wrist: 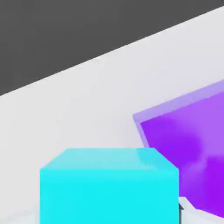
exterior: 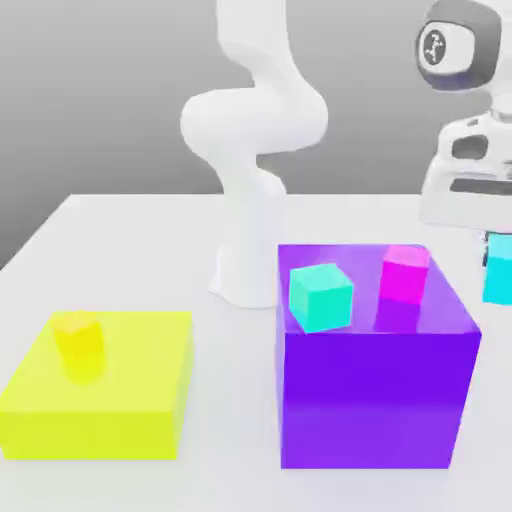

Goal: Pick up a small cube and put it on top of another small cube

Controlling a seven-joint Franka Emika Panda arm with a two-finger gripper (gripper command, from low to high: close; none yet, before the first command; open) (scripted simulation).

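The small sky-cyan cube (exterior: 498, 272) hangs at the exterior view's right edge, directly under the white hand. My gripper (exterior: 496, 242) is shut on it, level with the top of the big purple block (exterior: 375, 390) and just off that block's right side. The same cube (wrist: 109, 188) looms very close in the hand view, with the purple block (wrist: 188, 144) beside it. On the purple block's top sit a greener turquoise small cube (exterior: 320, 297) toward its left and a magenta small cube (exterior: 404, 273) toward its right.
A flat yellow slab (exterior: 130, 400) lies at the front on the exterior view's left, carrying a small yellow cube (exterior: 78, 343). The arm's white base (exterior: 248, 250) stands behind the purple block. White table (exterior: 130, 250) surrounds everything.
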